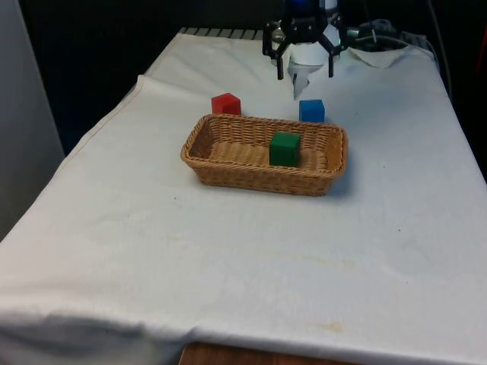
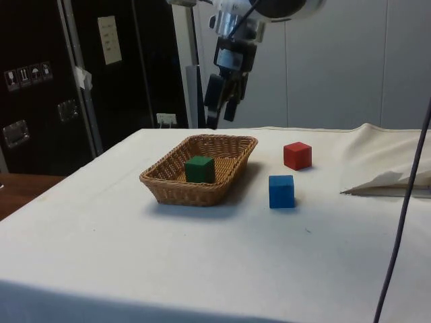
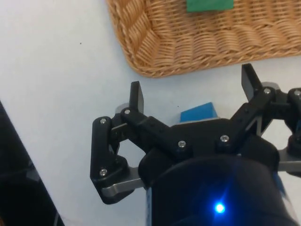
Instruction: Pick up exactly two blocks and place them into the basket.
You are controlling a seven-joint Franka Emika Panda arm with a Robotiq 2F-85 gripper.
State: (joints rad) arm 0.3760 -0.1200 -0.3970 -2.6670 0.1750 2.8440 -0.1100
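Green block (image 1: 285, 148) inside the wicker basket (image 1: 228, 173), resting on its woven floor toward the side nearest the blue block (image 1: 311, 110). Blue block just beyond the basket's far rim on the white tabletop (image 1: 243, 258), close to the basket but apart from it. Red block (image 1: 226, 103) also beyond that far rim, near the basket's other far corner (well apart from the blue one). End effector (image 1: 304, 70) raised in the air past the basket, above the blue block, fingers (image 3: 136, 97) spread apart and gripping nothing.
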